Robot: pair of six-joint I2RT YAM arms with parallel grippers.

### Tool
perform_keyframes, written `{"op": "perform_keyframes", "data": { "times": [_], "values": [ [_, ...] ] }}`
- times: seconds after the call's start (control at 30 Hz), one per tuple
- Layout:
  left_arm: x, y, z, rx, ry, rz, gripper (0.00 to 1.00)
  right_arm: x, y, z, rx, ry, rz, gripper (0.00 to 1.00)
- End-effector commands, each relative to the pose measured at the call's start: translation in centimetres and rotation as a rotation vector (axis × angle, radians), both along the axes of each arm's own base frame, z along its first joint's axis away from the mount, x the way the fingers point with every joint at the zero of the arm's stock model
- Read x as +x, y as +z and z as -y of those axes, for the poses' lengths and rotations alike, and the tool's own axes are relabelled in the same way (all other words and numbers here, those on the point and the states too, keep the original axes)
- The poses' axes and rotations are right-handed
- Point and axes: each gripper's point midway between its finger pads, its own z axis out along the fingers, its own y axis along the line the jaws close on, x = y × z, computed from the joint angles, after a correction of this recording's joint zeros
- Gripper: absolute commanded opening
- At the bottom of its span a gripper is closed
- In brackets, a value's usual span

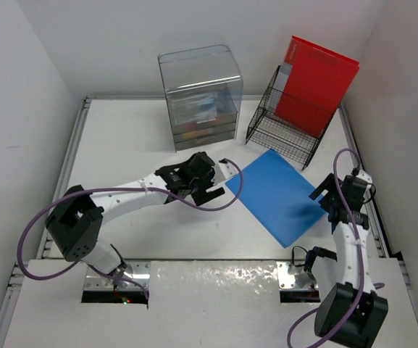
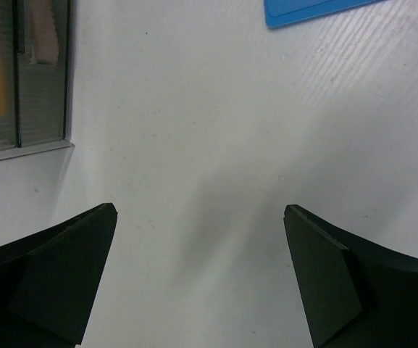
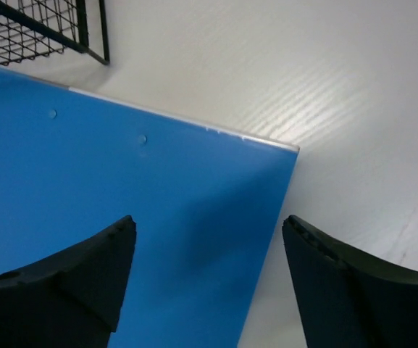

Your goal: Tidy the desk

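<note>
Four items on desk (image 1: 122, 145), top view: drawer unit (image 1: 200, 98) upper centre, wire rack (image 1: 285, 127) holding red folder (image 1: 316, 83) upper right, blue folder (image 1: 277, 197) flat, centre-right.
Left wrist: left gripper (image 2: 200, 239) spread wide over bare desk.
Right wrist: right gripper (image 3: 209, 246) spread wide above blue folder's corner.

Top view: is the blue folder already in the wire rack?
No, the blue folder lies flat on the desk in front of the wire rack, which holds only a red folder.
</note>
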Motion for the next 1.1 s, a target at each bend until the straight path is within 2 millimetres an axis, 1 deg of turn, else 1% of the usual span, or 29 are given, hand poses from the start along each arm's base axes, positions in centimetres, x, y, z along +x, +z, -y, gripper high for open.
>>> {"op": "perform_keyframes", "data": {
  "times": [0.0, 0.07, 0.1, 0.13, 0.3, 0.37, 0.53, 0.67, 0.73, 0.8, 0.83, 0.87, 0.93, 1.0, 1.03, 1.07],
  "values": [
    [-0.2, 2.0, 1.7, -0.098, -0.027, 0.048, 0.99, -2.5, -1.6, -0.7, 0.050, -0.057, -0.065, 0.82],
    [-0.5, 2.1, 1.5, -0.098, -0.036, 0.053, 0.99, -2.9, -2.8, -1.5, 0.090, -0.053, -0.075, 0.85],
    [-0.5, 2.1, 1.4, -0.097, -0.034, 0.056, 0.99, -3.0, -3.7, -2.5, 0.139, -0.030, -0.078, 0.85],
    [-0.4, 2.1, 1.3, -0.094, -0.028, 0.062, 0.99, -2.9, -4.1, -3.1, 0.179, -0.028, -0.077, 0.85],
    [-0.4, 1.8, 1.4, -0.090, -0.030, 0.061, 0.99, -2.5, -5.0, -4.3, 0.228, 0.038, -0.095, 0.82],
    [-0.6, 1.7, 1.5, -0.093, -0.037, 0.051, 0.99, -2.6, -5.3, -4.7, 0.246, 0.049, -0.094, 0.79],
    [-1.3, 1.4, 2.3, -0.111, -0.075, 0.006, 0.99, -2.6, -6.3, -4.7, 0.271, 0.011, -0.074, 0.76],
    [-1.3, 1.2, 2.1, -0.104, -0.069, 0.005, 1.00, -2.3, -6.6, -3.3, 0.212, -0.030, -0.035, 0.71],
    [-1.3, 1.1, 2.2, -0.104, -0.072, 0.001, 1.00, -2.3, -6.6, -2.6, 0.198, -0.075, -0.011, 0.69],
    [-1.3, 0.9, 2.3, -0.100, -0.075, -0.005, 1.00, -2.0, -6.3, -2.0, 0.189, -0.114, 0.052, 0.69],
    [-1.4, 0.8, 2.3, -0.098, -0.076, -0.009, 0.99, -1.8, -6.1, -1.9, 0.184, -0.125, 0.075, 0.68],
    [-1.5, 0.5, 2.4, -0.089, -0.077, -0.019, 1.00, -1.2, -5.3, -1.1, 0.148, -0.145, 0.156, 0.65],
    [-1.5, 0.4, 2.4, -0.085, -0.079, -0.023, 1.00, -0.9, -5.0, -1.1, 0.145, -0.135, 0.178, 0.64],
    [-1.7, -0.1, 2.5, -0.080, -0.085, -0.038, 1.00, 0.1, -3.9, -1.2, 0.124, -0.081, 0.240, 0.63],
    [-1.7, -0.3, 2.5, -0.077, -0.087, -0.042, 1.00, 0.8, -3.1, -2.0, 0.141, -0.027, 0.275, 0.62],
    [-1.7, -0.6, 2.6, -0.072, -0.088, -0.048, 1.00, 1.0, -2.9, -2.2, 0.151, -0.013, 0.281, 0.62]
  ]
}}
